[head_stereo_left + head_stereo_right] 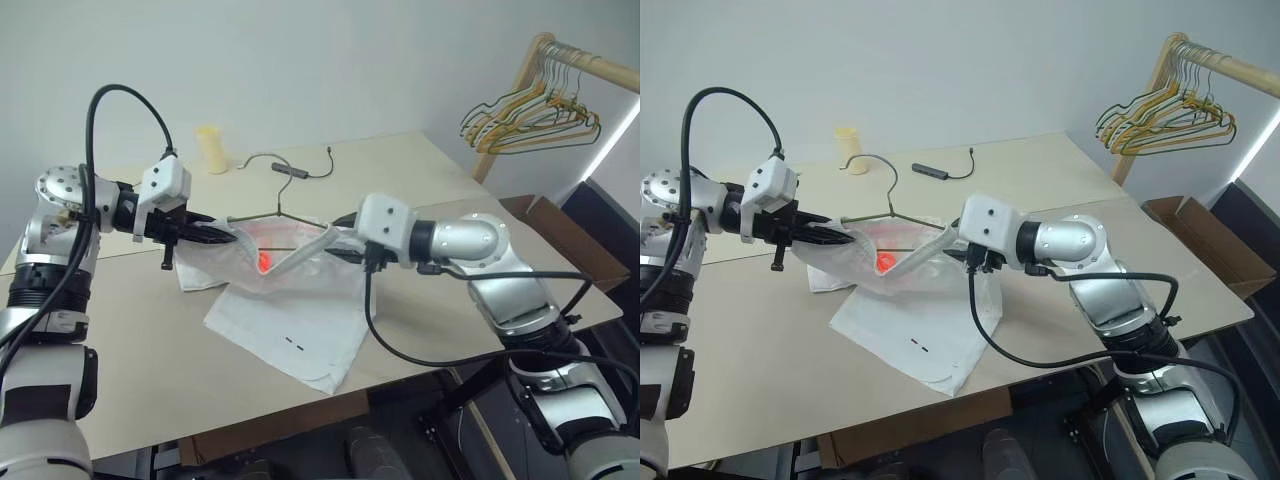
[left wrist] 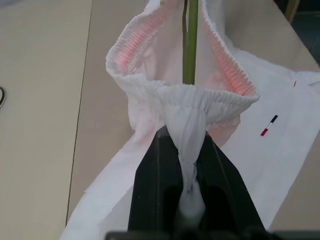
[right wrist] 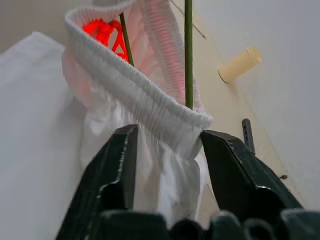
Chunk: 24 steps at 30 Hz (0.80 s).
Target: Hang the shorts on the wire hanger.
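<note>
Both pincers reach level over mid-worktop (image 1: 130, 380): left pincer (image 1: 215, 237) clamps the shorts (image 1: 290, 335) waistband, right pincer (image 3: 167, 145) spread (cloth between), front edge bare.

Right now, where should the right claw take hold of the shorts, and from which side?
The gathered waistband at the right end of the shorts, approached from the robot's right. The right claw already straddles that thick ridge, held up clear of the table.

Worktop (image 1: 130, 380): beige. Cream cup (image 1: 211, 149) standing near far left corner. Dark stick w/ thin cable (image 1: 291, 171) near far edge, mid. Wood rack (image 1: 585, 62) past far right corner, bunch of hangers (image 1: 530, 118) on it. Cardboard box (image 1: 566, 236) off right edge.
</note>
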{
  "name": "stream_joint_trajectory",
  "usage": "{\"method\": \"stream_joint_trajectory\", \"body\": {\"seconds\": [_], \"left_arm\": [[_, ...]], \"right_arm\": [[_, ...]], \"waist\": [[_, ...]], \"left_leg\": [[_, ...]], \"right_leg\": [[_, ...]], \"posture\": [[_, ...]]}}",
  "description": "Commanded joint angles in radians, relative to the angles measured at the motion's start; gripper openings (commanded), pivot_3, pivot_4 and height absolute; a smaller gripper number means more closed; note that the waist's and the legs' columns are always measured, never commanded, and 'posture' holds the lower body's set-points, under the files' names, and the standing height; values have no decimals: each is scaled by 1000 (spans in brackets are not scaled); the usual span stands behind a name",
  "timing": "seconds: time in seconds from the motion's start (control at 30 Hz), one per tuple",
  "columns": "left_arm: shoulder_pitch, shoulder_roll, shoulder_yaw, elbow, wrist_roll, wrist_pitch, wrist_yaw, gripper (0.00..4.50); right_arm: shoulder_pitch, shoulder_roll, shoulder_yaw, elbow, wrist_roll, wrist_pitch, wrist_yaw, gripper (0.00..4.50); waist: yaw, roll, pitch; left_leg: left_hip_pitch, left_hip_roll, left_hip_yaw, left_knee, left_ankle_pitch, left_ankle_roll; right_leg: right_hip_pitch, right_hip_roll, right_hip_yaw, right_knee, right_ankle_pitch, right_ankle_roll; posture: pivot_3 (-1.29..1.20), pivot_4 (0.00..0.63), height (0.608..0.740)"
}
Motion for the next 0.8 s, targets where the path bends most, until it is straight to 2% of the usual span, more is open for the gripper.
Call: {"method": "stream_joint_trajectory", "body": {"seconds": [0.03,0.13,0.27,0.57,0.67,0.8], "left_arm": [[-15,17,24,-43,-66,19,-13,0],[-11,24,13,-54,-79,26,-13,0],[-3,27,10,-67,-89,34,-13,0],[5,20,-19,-100,-107,39,-13,0],[13,13,-15,-110,-101,41,-13,0],[21,4,0,-120,-112,54,-13,0]], "right_arm": [[-37,-5,-67,43,45,19,17,2346],[-52,3,-86,100,61,35,15,2346],[-58,-2,-104,127,131,41,83,2346],[-100,-17,-40,148,164,58,235,2346],[-117,-8,-50,149,191,138,237,1800],[-113,-19,-42,144,181,153,239,438]], "waist": [[-1,0,0],[-1,0,0],[-1,0,0],[-1,0,0],[0,0,0],[4,0,0]], "left_leg": [[0,0,0,0,0,0],[0,0,0,0,0,0],[0,0,0,0,0,0],[0,0,0,0,0,0],[0,0,0,0,0,0],[0,0,0,0,0,0]], "right_leg": [[0,0,0,0,0,0],[0,0,0,0,0,0],[0,0,0,0,0,0],[0,0,0,0,0,0],[0,0,0,0,0,0],[0,-1,0,0,0,0]], "posture": [[-218,0,740],[-216,0,740],[-214,0,740],[-206,0,740],[-203,0,740],[-201,0,740]]}}
